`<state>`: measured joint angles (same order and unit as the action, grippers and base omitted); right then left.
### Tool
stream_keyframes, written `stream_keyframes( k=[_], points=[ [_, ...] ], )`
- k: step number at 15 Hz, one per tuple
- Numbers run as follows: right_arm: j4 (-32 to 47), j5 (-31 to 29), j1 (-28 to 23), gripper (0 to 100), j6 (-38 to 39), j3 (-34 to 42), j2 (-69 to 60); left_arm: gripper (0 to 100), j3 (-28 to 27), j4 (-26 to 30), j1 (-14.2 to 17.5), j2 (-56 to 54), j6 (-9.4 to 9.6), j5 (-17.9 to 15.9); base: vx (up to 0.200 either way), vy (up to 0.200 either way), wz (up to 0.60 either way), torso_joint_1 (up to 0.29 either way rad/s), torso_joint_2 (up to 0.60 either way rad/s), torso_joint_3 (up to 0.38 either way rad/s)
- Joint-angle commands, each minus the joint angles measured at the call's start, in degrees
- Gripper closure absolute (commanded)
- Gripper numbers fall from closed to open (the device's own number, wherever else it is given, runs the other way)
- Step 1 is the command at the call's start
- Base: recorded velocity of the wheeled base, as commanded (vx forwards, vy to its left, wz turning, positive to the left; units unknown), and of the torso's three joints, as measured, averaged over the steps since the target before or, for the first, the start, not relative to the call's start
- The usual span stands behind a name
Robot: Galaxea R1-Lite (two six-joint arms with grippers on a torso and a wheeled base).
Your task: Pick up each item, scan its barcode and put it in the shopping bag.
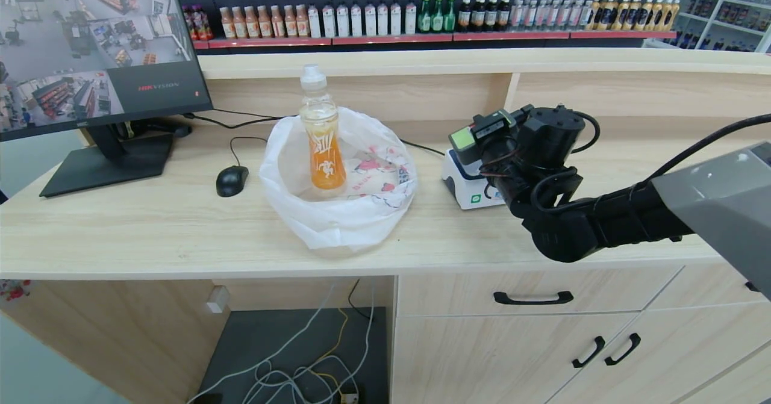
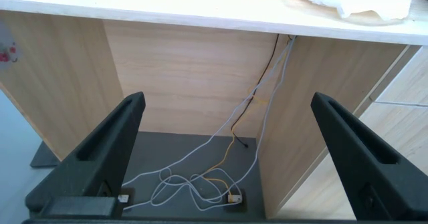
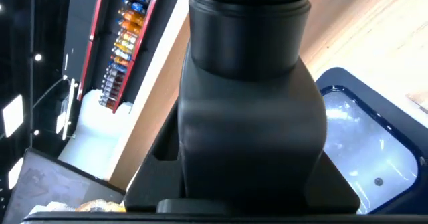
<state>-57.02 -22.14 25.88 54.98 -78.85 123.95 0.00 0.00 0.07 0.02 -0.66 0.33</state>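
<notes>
An orange drink bottle (image 1: 320, 136) with a white cap stands upright inside the open white shopping bag (image 1: 355, 211) in the middle of the wooden counter (image 1: 150, 229). To the right of the bag sits a white and blue barcode scanner (image 1: 467, 190), whose glass window (image 3: 364, 144) lies close below my right wrist. My right arm's end (image 1: 491, 142) hovers just over the scanner, and its fingers are partly hidden. My left gripper (image 2: 227, 103) hangs open and empty in front of the counter's front edge, facing the recess with loose cables (image 2: 221, 177).
A monitor (image 1: 90, 43) on a black stand and a black mouse (image 1: 232, 180) occupy the counter's left side. A raised ledge (image 1: 482, 61) runs along the back, with shelves of bottles (image 1: 421, 17) behind it. Drawers with black handles (image 1: 533, 298) sit under the counter at right.
</notes>
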Motion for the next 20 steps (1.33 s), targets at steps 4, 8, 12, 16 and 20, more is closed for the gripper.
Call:
stream_keyframes(
  k=[4, 8, 12, 16, 20],
  points=[
    [0.0, 0.0, -0.7, 100, 0.1, 0.5, 0.5, 0, 0.0, 0.0, 0.0, 0.0, -0.04, 0.0, 0.0, 0.0, 0.0, 0.0, 0.0, 0.0],
    [-0.4, -0.9, -0.7, 100, 0.4, 1.4, 0.6, 0, 0.0, 0.0, 0.0, 0.0, -0.04, 0.0, 0.0, 0.0, 0.0, 0.0, 0.0, 0.0],
    [-0.4, -1.9, -0.8, 100, 1.5, 1.5, 0.4, 0, 0.0, 0.0, 0.0, 0.0, -0.04, 0.0, 0.0, 0.0, 0.0, 0.0, 0.0, 0.0],
    [-0.6, -1.9, -0.7, 100, 1.4, 1.5, 0.1, 0, 0.0, 0.0, 0.0, 0.0, -0.04, 0.0, 0.0, 0.0, 0.0, 0.0, 0.0, 0.0],
    [-0.6, -2.2, -0.7, 100, 0.7, 1.7, -1.2, 0, 0.0, 0.0, 0.0, 0.0, -0.04, 0.0, 0.0, 0.0, 0.0, 0.0, 0.0, 0.0]
  ],
)
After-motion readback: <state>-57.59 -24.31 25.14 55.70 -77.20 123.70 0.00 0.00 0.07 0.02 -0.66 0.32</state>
